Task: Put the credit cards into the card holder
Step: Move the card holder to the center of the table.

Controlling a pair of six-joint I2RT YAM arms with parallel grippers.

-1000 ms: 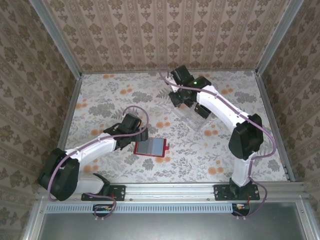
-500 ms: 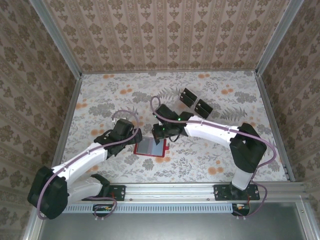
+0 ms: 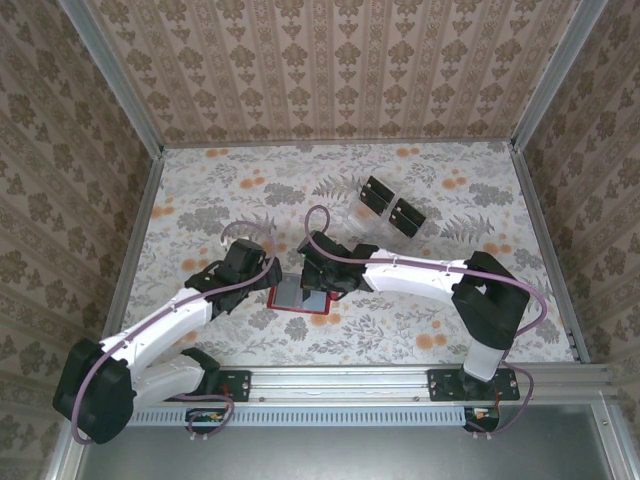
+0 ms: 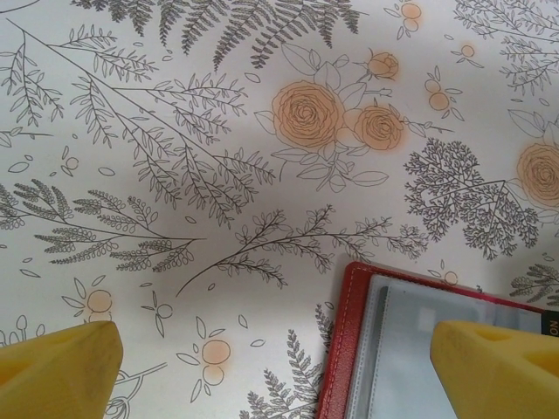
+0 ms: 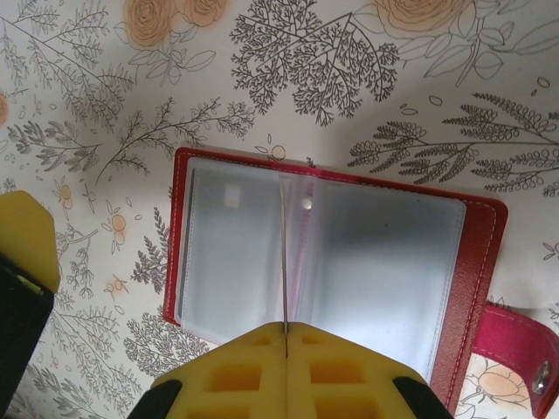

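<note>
The red card holder [image 3: 300, 298] lies open on the floral table, its clear sleeves facing up. My right gripper [image 3: 312, 276] hovers over it, shut on a thin credit card [image 5: 285, 262] seen edge-on, hanging above the holder's [image 5: 179, 253] centre fold. The right gripper [image 5: 286, 330] has its yellow pads pressed together on the card. My left gripper [image 3: 262, 278] stands open just left of the holder; its fingertips straddle the holder's [image 4: 345, 349] red corner, with the left gripper [image 4: 275, 349] holding nothing. More black credit cards [image 3: 378, 194] stand at the back.
The spare cards sit in a clear divided tray [image 3: 392, 205] at the back right of centre. The holder's red strap with a snap [image 5: 515, 349] sticks out on one side. Patterned walls and metal rails enclose the table.
My right arm swung from the tray at the back down to the open holder, carrying a card. The left gripper shifted a little away from the holder's left edge.
</note>
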